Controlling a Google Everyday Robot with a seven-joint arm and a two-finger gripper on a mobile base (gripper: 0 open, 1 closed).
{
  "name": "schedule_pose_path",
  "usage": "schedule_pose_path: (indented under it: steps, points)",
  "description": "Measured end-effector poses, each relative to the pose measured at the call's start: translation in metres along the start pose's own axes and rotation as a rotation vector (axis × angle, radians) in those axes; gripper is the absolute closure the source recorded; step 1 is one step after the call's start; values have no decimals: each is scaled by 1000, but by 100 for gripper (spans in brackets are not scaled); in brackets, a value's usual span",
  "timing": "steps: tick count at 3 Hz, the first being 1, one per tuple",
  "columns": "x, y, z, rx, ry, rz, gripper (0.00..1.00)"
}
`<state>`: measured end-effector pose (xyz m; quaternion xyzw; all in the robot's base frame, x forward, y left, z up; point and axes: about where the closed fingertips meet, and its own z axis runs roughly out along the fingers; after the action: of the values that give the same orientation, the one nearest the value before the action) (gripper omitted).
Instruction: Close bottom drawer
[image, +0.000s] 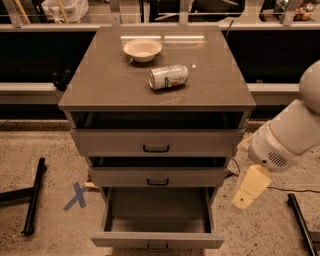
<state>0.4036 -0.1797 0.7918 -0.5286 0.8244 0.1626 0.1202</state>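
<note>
In the camera view, the bottom drawer (157, 241) is standing pulled out toward the near edge, its grey box showing. The pincer (246, 196) is hanging just right of it, not touching; it is fully open. A bowl (142, 49) and a can (168, 76) are lying on the surface (100, 82).

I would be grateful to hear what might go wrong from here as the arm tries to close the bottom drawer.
1. The gripper hangs right of the cabinet, beside the bottom drawer rather than before its front; pushing from there may strike its side or skew it.
2. The drink can lies on its side on top of the cabinet; a hard shove could set it rolling off.
</note>
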Motion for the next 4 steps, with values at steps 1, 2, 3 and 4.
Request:
schedule_pose_path:
  steps: [1,2,3,4]
  points:
    - [2,5,15,-32,-11,15,0]
    - [2,5,14,-32,-11,15,0]
    - [10,1,33,-43,13,31,0]
    - [62,-15,123,-88,77,58,0]
